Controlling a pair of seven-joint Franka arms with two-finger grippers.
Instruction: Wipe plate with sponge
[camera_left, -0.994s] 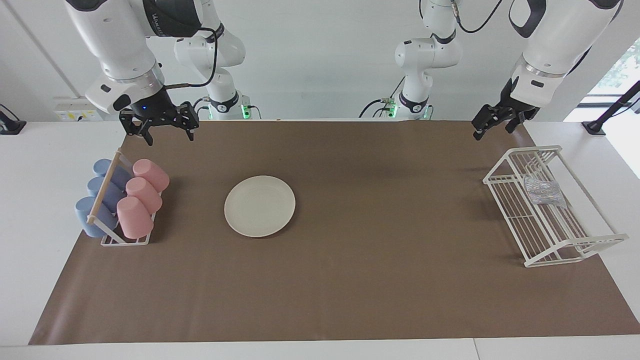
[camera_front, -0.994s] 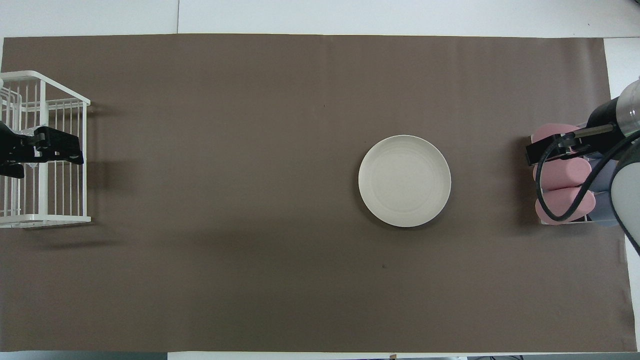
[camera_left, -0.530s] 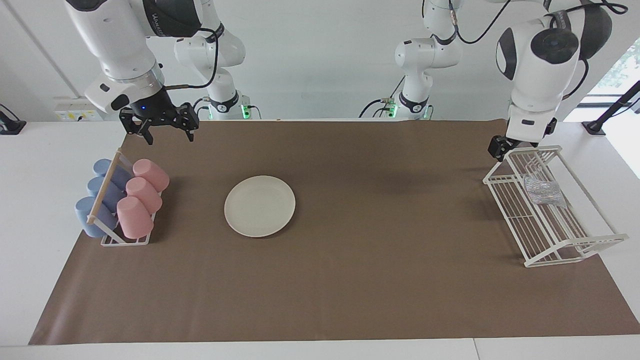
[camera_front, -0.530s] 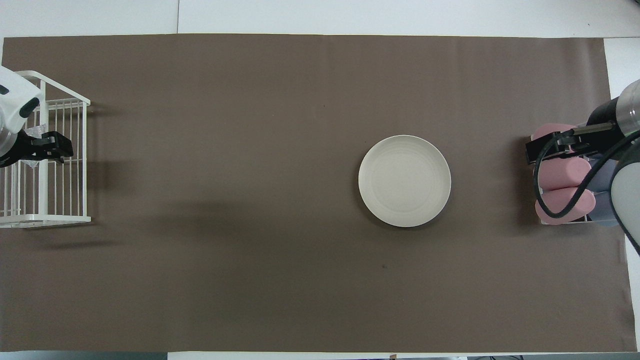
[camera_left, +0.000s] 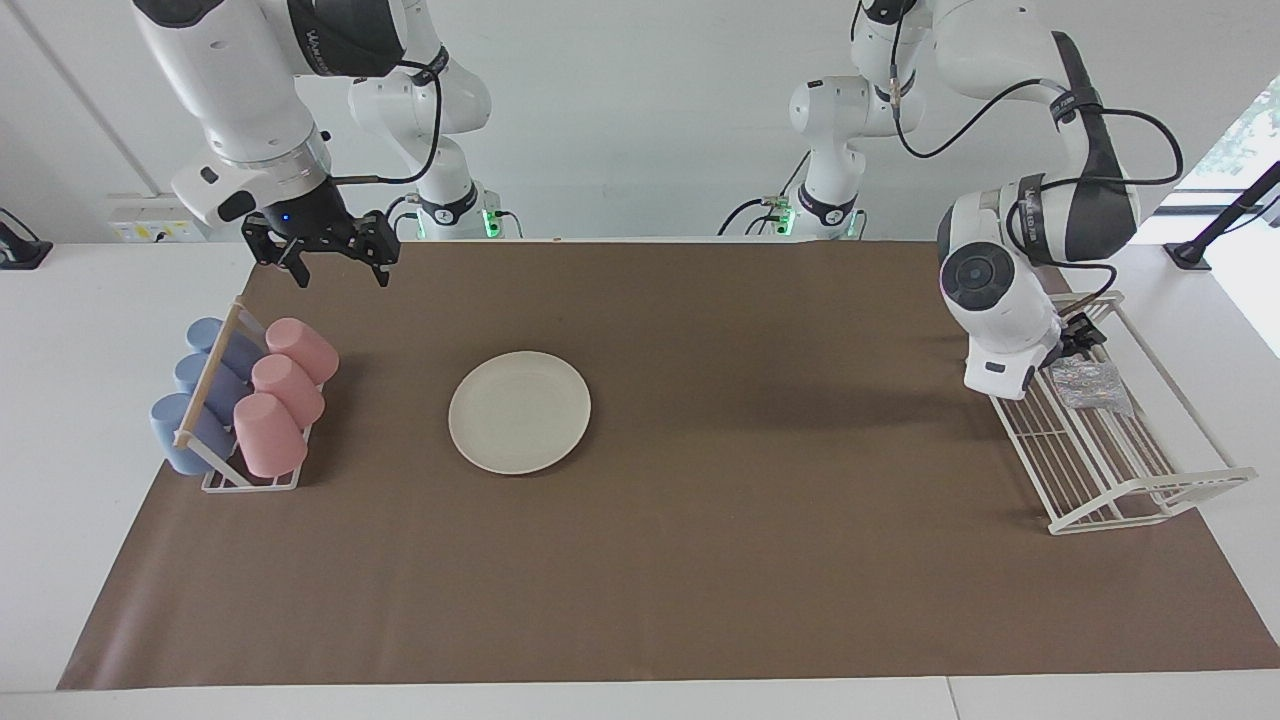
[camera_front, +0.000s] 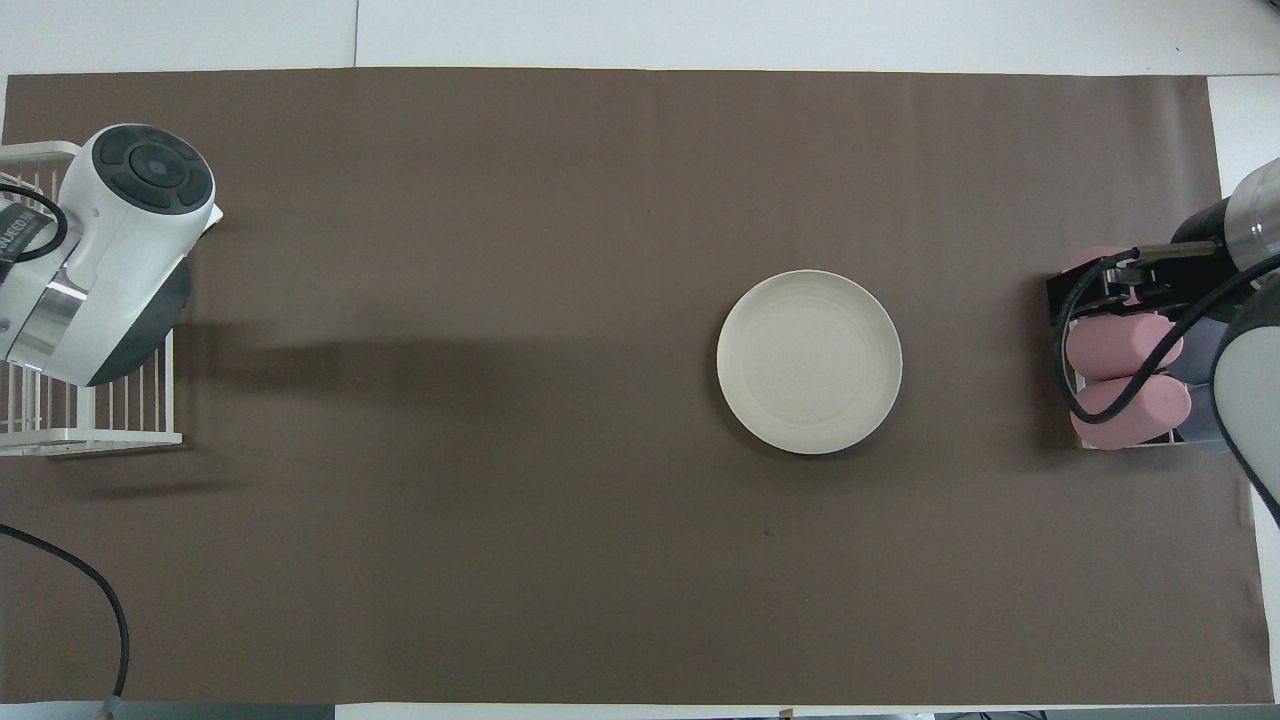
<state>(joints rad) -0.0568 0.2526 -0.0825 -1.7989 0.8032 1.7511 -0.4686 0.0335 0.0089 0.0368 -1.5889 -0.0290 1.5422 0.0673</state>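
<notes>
**Silver scourer not yet lifted, plate unwiped**

Silvery-grey, wrinkly mesh sponge (camera_left: 1088, 384) lies in the white wire rack (camera_left: 1120, 470) at the left arm's end of the bench. The left pincer (camera_left: 1078, 335) is just beside it on the robots' side, jaws spread, nothing gripped. The round cream-white plate (camera_left: 519, 411) sits bare on the brown mat, well apart from the rack, toward the right arm's end. The right pincer (camera_left: 334, 252), also spread, waits above the cup holder. Grasping, carrying and wiping all remain.
</notes>
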